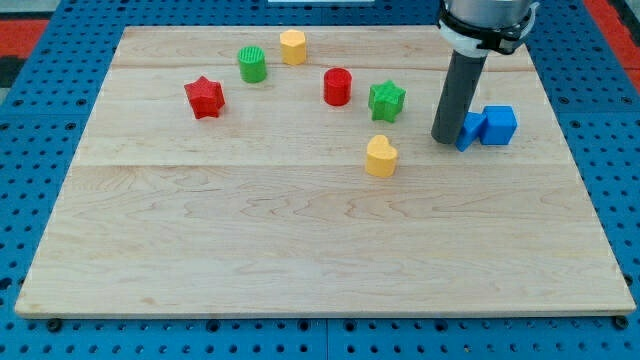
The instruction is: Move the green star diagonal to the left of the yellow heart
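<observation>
The green star (386,100) sits on the wooden board (300,250), up and slightly right of the yellow heart (380,156). My tip (444,138) rests on the board to the right of both, about a block's width from the green star, and touches the left side of a blue block (468,131).
A blue cube (498,124) stands just right of that blue block. A red cylinder (338,86) is left of the green star. A yellow hexagon block (292,46), a green cylinder (252,64) and a red star (204,97) lie toward the view's top left.
</observation>
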You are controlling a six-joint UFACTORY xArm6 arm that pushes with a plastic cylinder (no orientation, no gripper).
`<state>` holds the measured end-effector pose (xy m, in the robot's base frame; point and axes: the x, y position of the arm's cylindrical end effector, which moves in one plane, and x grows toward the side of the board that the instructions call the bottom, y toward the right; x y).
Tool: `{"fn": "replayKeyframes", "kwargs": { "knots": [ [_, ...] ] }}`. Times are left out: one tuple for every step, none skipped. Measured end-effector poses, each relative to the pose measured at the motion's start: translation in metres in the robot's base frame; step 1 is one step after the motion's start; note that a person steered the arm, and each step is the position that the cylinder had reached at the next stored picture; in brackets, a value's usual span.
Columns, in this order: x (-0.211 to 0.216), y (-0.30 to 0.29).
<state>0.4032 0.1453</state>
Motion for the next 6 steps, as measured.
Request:
{"fn": "replayKeyframes", "kwargs": {
  "knots": [
    [-0.03,0.0],
    [-0.061,-0.008],
    [-0.066,-0.016],
    [-0.046,-0.073],
    [-0.043,-0.107],
    [-0.058,-0.092]
  ]
}}
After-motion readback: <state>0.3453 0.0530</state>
